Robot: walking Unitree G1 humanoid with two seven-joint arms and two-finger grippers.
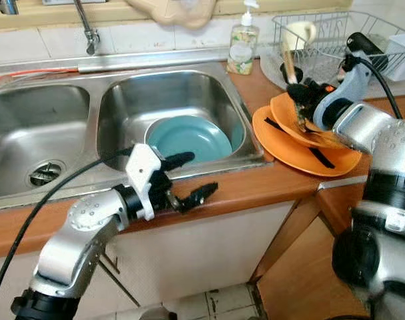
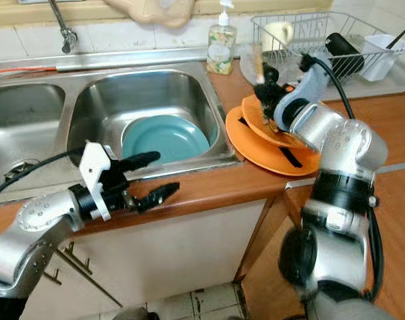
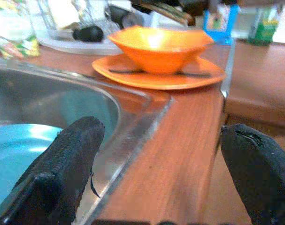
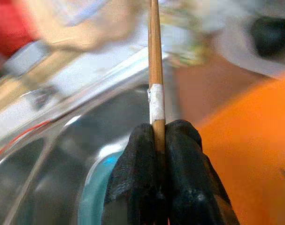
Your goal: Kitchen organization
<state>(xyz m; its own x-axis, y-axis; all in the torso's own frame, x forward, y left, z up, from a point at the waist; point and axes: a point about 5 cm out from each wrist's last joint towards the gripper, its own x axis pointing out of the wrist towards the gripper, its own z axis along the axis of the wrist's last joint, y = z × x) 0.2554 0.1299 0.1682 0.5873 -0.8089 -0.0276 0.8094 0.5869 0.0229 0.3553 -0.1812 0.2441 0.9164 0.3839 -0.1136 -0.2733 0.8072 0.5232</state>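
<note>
The right hand (image 4: 157, 140) is pinching a pair of chopsticks above the orange bowl (image 1: 302, 123); the left hand (image 1: 192, 180) is hovering wide open over the counter (image 1: 255, 187) edge near the sink (image 1: 122, 100).

Teal plate (image 1: 189, 139); orange plate (image 1: 302, 152), orange bowl (image 3: 160, 48); steel-grey sink (image 1: 69, 127); brown counter (image 1: 255, 187).
</note>
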